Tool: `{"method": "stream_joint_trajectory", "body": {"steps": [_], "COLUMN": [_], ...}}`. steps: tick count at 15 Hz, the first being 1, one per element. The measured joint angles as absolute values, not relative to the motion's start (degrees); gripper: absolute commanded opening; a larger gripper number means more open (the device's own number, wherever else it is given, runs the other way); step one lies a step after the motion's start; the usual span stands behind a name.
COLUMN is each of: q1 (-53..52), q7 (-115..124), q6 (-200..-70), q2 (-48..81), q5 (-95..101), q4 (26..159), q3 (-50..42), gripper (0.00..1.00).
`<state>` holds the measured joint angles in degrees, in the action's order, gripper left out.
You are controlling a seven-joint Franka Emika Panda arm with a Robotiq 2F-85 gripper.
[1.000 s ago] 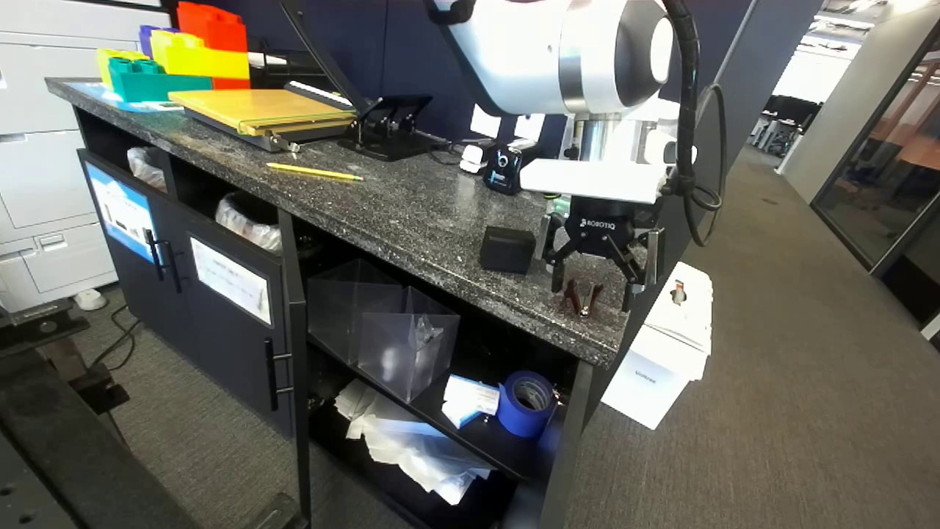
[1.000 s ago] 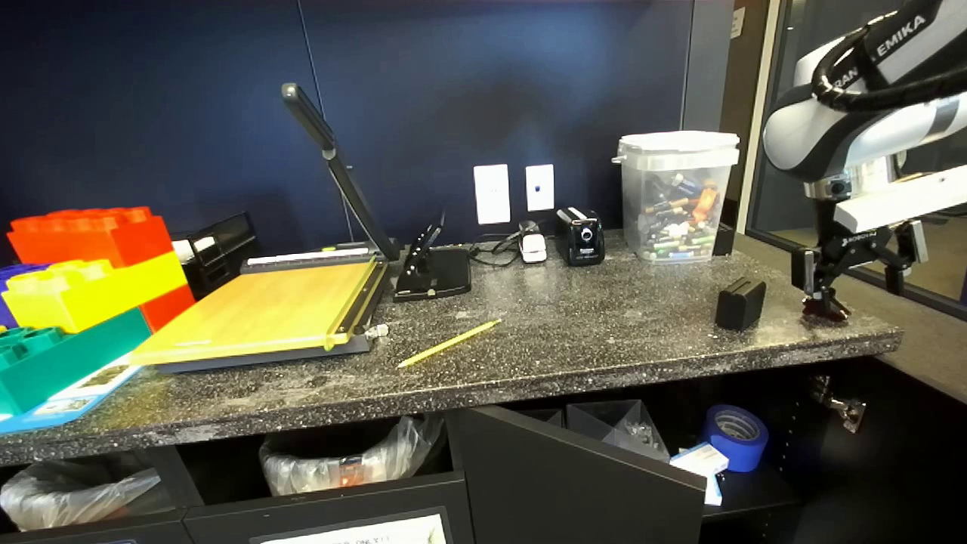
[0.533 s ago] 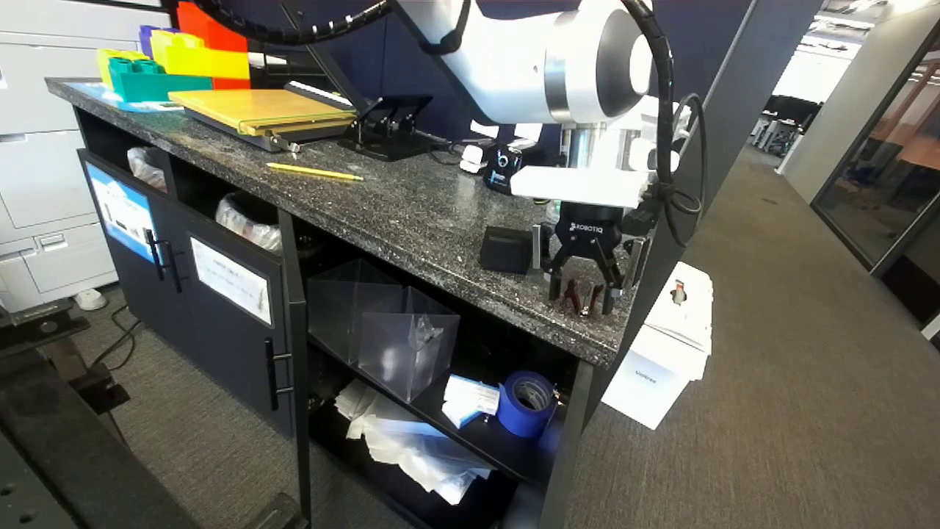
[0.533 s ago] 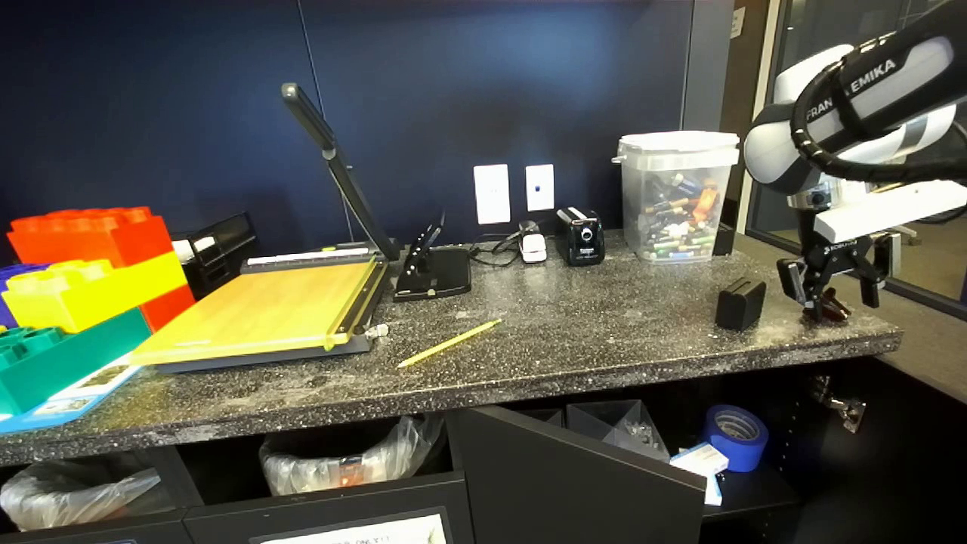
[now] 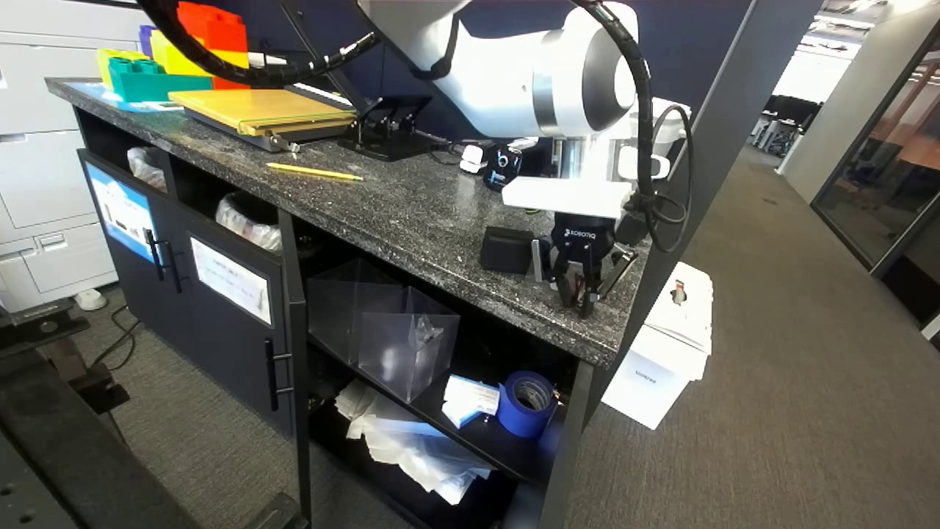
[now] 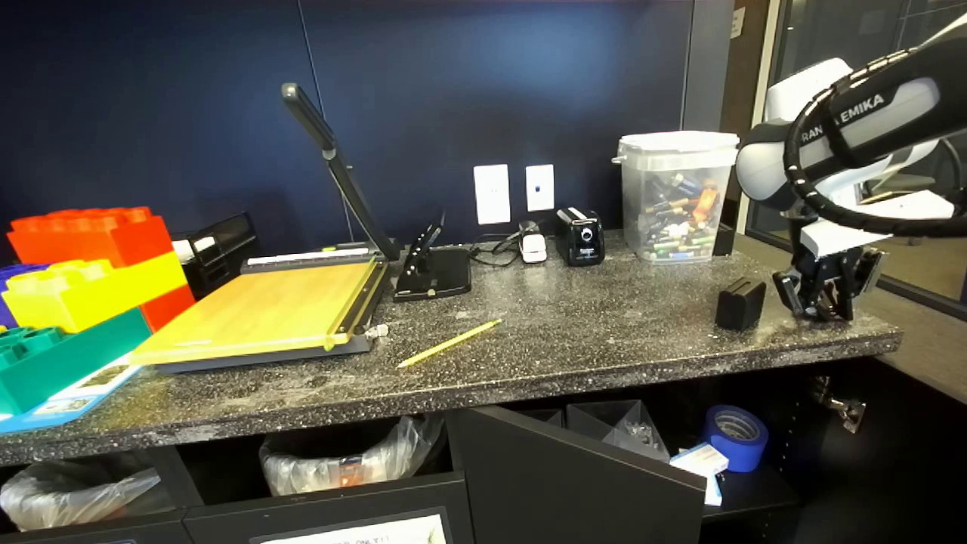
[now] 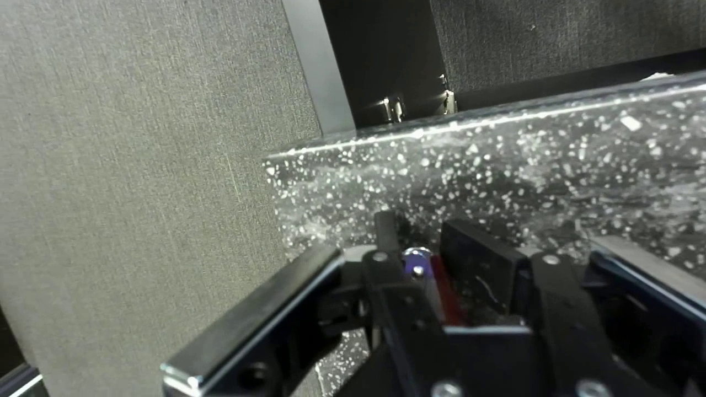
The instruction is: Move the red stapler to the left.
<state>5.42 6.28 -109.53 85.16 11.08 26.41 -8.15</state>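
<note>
The red stapler shows in the wrist view as a dark-red strip with a purple and shiny metal end, lying between my two fingers. My gripper points down at a slant over the near right corner of the counter, its jaws drawn in on the stapler. Only slivers of dark red show past the fingers in both exterior views; the rest of the stapler is hidden by them. The fingertips are at the counter surface.
A small black box stands close beside my gripper. The counter's edge is near too. Farther along lie a yellow pencil and a paper cutter. A clear bucket stands at the back.
My gripper has come down and shifted toward the black box. Its jaws, wide apart a second ago, have closed around the stapler. The other objects stay put.
</note>
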Motion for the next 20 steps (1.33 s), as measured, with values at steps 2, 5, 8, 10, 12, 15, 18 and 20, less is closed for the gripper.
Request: {"method": "stream_joint_trajectory", "body": {"steps": [2, 5, 8, 10, 12, 15, 18, 20], "q1": [5.35, 5.3, 5.27, 5.07, 4.2, 1.15, -3.31, -6.81], "q7": [7.79, 8.98, 8.78, 7.4, 5.51, 2.79, 0.13, 0.03], "q6": [-110.74, -111.92, -112.2, -112.18, -112.12, -110.95, -108.97, -108.52], "q2": [85.22, 85.22, 85.13, 84.61, 82.73, 79.58, 78.26, 78.43], "q5": [11.22, 11.37, 11.3, 10.96, 10.55, 9.92, 9.17, 9.09], "q4": [26.68, 26.95, 26.42, 25.23, 25.1, 25.02, 25.31, 26.34], "q3": [-8.74, -9.26, -9.26, -8.78, -8.09, -6.83, -4.84, -4.14], "gripper": [0.07, 0.07, 0.07, 0.07, 0.07, 0.07, 0.07, 0.07]}}
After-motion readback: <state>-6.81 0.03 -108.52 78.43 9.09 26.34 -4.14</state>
